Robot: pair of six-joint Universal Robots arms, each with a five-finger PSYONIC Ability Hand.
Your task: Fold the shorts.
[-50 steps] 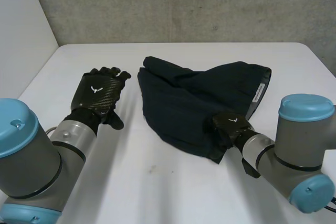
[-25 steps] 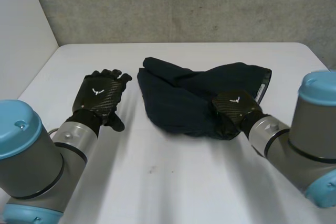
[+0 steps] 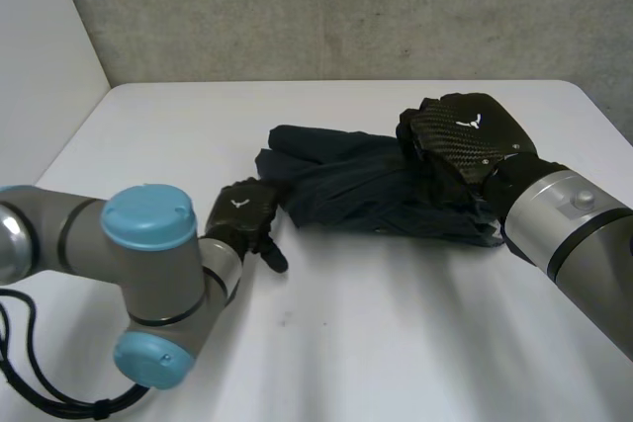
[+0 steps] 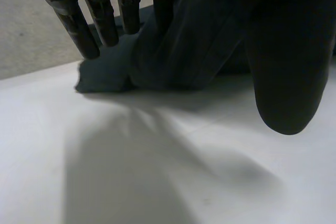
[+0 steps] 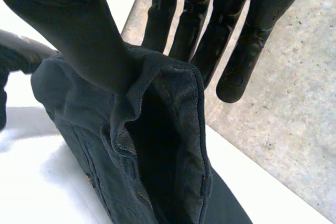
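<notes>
The dark navy shorts [image 3: 366, 190] lie bunched in a long heap across the middle of the white table. My right hand [image 3: 465, 135] is raised over their right end, and an edge of the shorts [image 5: 157, 161] is pinched between its thumb [image 5: 79, 30] and fingers [image 5: 247, 40]. My left hand [image 3: 242, 216] rests low at the left end of the heap. It is open, with straight fingers [image 4: 105, 19] touching the shorts [image 4: 199, 40] and the thumb [image 4: 286, 77] apart from them.
The white table [image 3: 396, 343] stretches bare in front of the shorts. A grey concrete wall [image 3: 346, 7] runs behind the far edge, and a white wall [image 3: 40, 46] stands at the left. My left arm's elbow [image 3: 148, 284] sits bent over the near left of the table.
My right hand closed on the shorts' near edge, then lifted it up and away toward the far right, folding the cloth over. My left hand moved right to the shorts' left end.
</notes>
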